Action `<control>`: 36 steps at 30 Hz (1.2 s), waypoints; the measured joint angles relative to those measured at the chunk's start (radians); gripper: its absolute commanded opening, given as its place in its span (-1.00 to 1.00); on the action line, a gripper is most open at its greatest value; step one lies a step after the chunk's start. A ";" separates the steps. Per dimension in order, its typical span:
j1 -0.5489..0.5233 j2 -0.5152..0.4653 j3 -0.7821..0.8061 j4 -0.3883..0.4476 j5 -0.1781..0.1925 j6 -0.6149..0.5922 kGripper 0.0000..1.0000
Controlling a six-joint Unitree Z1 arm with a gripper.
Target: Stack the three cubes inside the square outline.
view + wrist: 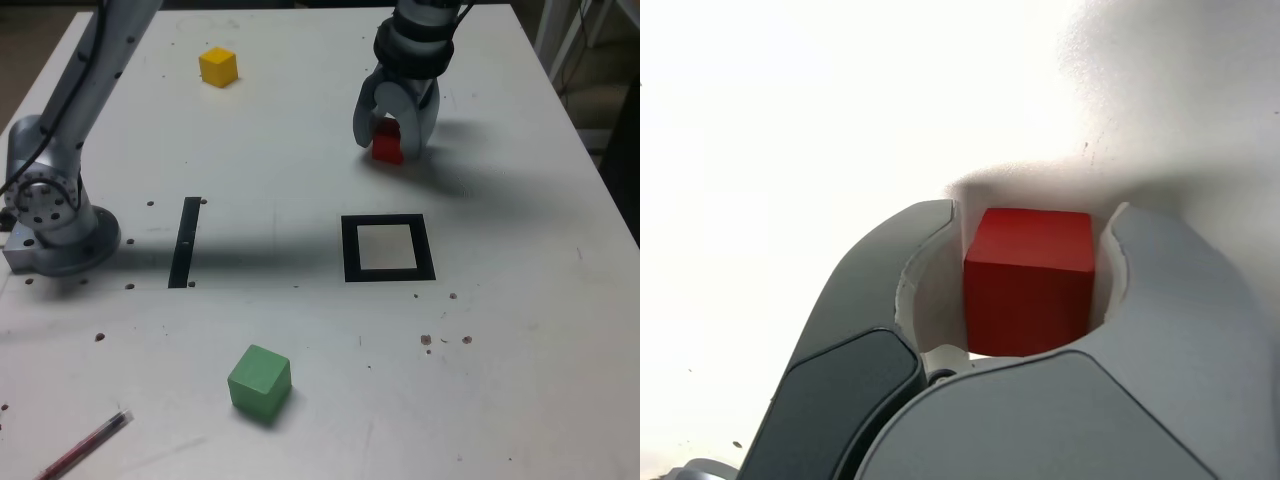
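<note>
Where the arm [415, 42] reaches down at the far side of the white tabletop [290, 150], the gripper [388, 140] is at the red cube [388, 154]. Rounded grey fingers, smooth and matte, curve inward on opposite sides of it; in the wrist view their pale inner faces look slightly rough along the edges. Jaws apart by about the cube's breadth, the cube between them; whether they are clamped on it or only lie close, cannot tell. Cube itself: plain faces, crisp corners, the upper face a brighter red than the shaded one beside it. It lies beyond the square outline [428, 250], outside the frame. Outline: flat, thick black border, pale off-white centre. Green cube [261, 382] on the near side of the table, toward the exterior view's left from the outline; matte, lighter on top, soft shadow at its foot. Yellow cube [218, 67] well apart, at the far left in the exterior view, its faces flat and evenly coloured. Straight, narrow black strip [185, 243] to the exterior view's left of the outline. Slender reddish pen-like object [87, 446] with a clear-looking end at the near left corner. Tabletop smooth, pale, dotted with small dark marks; blurred grey shadows cross it.
</note>
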 measured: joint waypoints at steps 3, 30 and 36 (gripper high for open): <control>-0.001 -0.002 0.001 0.000 0.000 0.004 -0.46; -0.344 -0.187 0.067 0.142 -0.123 -0.659 -0.60; -0.359 -0.159 0.089 0.141 -0.114 -0.743 -0.60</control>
